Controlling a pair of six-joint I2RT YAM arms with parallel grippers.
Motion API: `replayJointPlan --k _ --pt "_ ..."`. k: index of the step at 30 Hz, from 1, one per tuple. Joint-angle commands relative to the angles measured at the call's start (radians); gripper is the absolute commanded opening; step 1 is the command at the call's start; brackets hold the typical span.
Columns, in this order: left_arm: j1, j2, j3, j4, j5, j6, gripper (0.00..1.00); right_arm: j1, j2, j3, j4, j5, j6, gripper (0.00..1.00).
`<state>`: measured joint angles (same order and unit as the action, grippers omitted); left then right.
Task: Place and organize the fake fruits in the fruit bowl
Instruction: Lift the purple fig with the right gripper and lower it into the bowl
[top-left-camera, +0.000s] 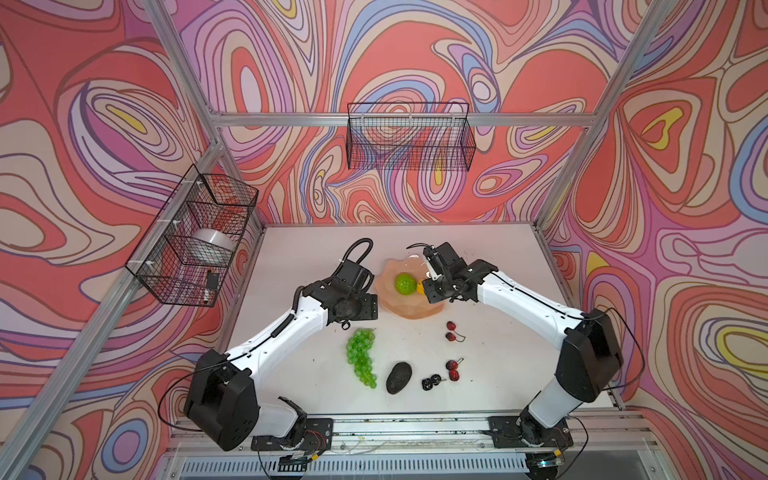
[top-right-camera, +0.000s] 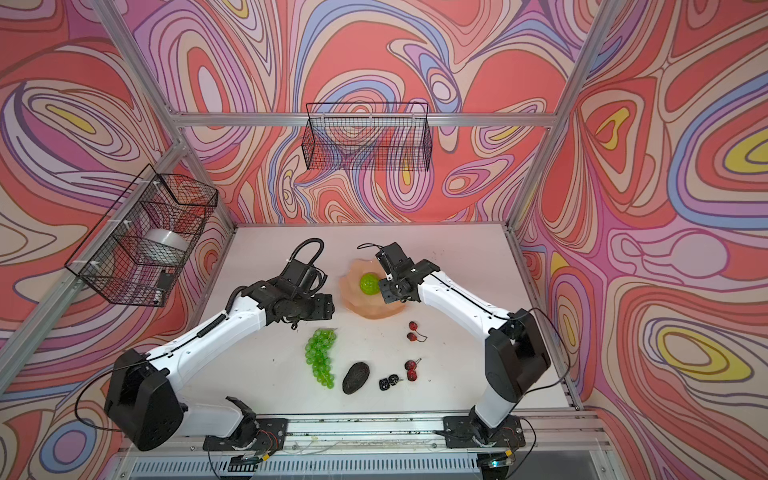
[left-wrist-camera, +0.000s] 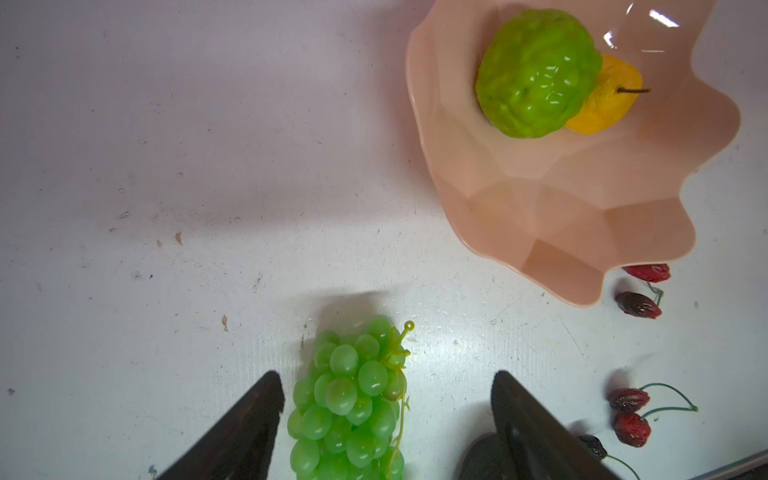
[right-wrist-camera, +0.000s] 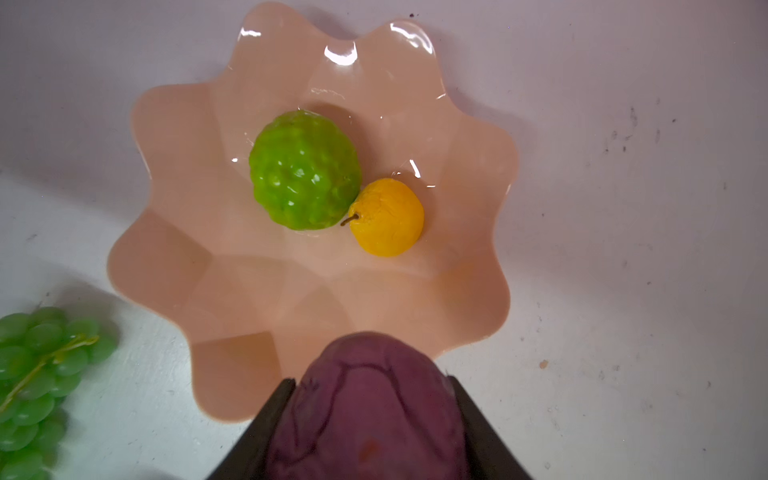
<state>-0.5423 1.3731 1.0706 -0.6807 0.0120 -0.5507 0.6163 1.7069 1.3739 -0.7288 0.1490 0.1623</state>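
The peach-pink fruit bowl (top-left-camera: 399, 308) (right-wrist-camera: 249, 291) holds a bumpy lime-green ball (top-left-camera: 405, 284) (right-wrist-camera: 305, 170) touching a yellow pear-like fruit (right-wrist-camera: 386, 218) (left-wrist-camera: 606, 104). My right gripper (right-wrist-camera: 372, 380) hovers over the bowl's near rim, shut on a purple ball (right-wrist-camera: 370, 415); both top views hide that ball. My left gripper (left-wrist-camera: 386, 374) hangs open above the stem end of the green grape bunch (left-wrist-camera: 349, 399) (top-left-camera: 360, 357), not touching it. On the table lie a dark avocado (top-left-camera: 399, 377), a black berry pair (top-left-camera: 431, 381) and two red cherry pairs (top-left-camera: 450, 331) (top-left-camera: 453, 370).
A black wire basket (top-left-camera: 409, 137) hangs on the back wall. Another wire basket (top-left-camera: 195, 237) on the left wall holds a grey roll. Aluminium frame posts border the white table (top-left-camera: 498, 374) on the left, right and back.
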Motion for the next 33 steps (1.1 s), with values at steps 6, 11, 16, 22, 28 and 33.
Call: replayJointPlan --k 6,11,16,22,28,33 --pt "0.005 -0.034 -0.016 -0.062 -0.020 -0.007 0.82 -0.012 0.175 0.042 0.055 -0.083 -0.061 0.48" --pt "0.005 -0.028 -0.010 -0.062 -0.015 -0.011 0.82 -0.034 0.227 0.045 0.088 -0.088 -0.062 0.49" --pt "0.005 -0.028 0.002 -0.075 -0.022 -0.015 0.82 -0.052 0.280 0.074 0.095 -0.079 -0.080 0.49" --pt "0.005 -0.035 0.004 -0.083 -0.033 -0.025 0.82 -0.055 0.334 0.109 0.089 -0.069 -0.086 0.51" --pt "0.005 -0.018 0.039 -0.110 -0.029 -0.020 0.83 -0.055 0.353 0.118 0.115 -0.048 -0.085 0.53" --pt "0.005 -0.041 0.045 -0.131 -0.020 -0.030 0.85 -0.055 0.375 0.141 0.105 -0.030 -0.101 0.56"
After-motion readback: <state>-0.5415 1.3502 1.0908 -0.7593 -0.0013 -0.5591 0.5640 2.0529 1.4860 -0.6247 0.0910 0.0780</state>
